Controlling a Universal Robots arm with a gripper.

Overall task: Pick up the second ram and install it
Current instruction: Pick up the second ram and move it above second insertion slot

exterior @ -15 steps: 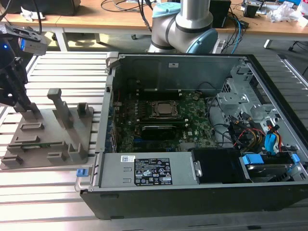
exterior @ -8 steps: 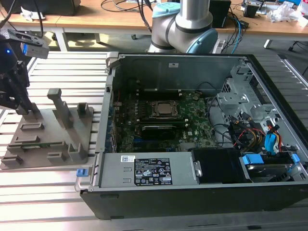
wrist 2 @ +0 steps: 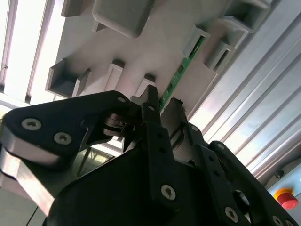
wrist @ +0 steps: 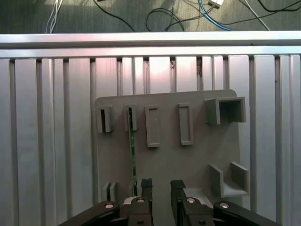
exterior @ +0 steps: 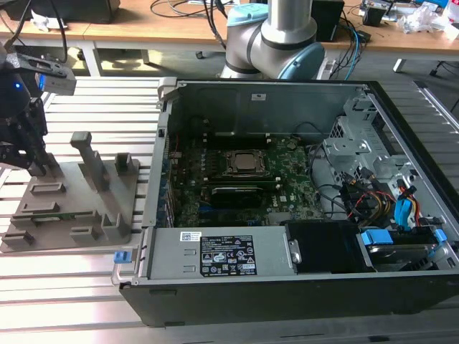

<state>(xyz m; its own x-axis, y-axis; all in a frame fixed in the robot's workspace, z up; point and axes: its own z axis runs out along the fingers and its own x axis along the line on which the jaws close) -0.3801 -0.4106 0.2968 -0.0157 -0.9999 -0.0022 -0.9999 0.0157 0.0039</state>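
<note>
In the first wrist view I see the gripper [wrist: 161, 188] low over the grey holder block [wrist: 197, 160], its 2 jaws apart and clamping nothing. The second ram [wrist: 132, 150] stands on edge in 1 holder slot, its near end just beside 1 fingertip; I cannot tell whether they touch.

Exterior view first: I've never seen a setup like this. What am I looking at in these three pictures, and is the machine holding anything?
The exterior view comes from a camera apart from the machine. It shows the grey robot arm, an open computer case with its green motherboard, and at that view's left a grey holder block on a slatted metal table. The two wrist views come from cameras riding on the arm, looking past its black gripper. A thin green memory stick, the second ram, stands on edge in the holder. The gripper's fingers are apart beside it; nothing is held.
</note>
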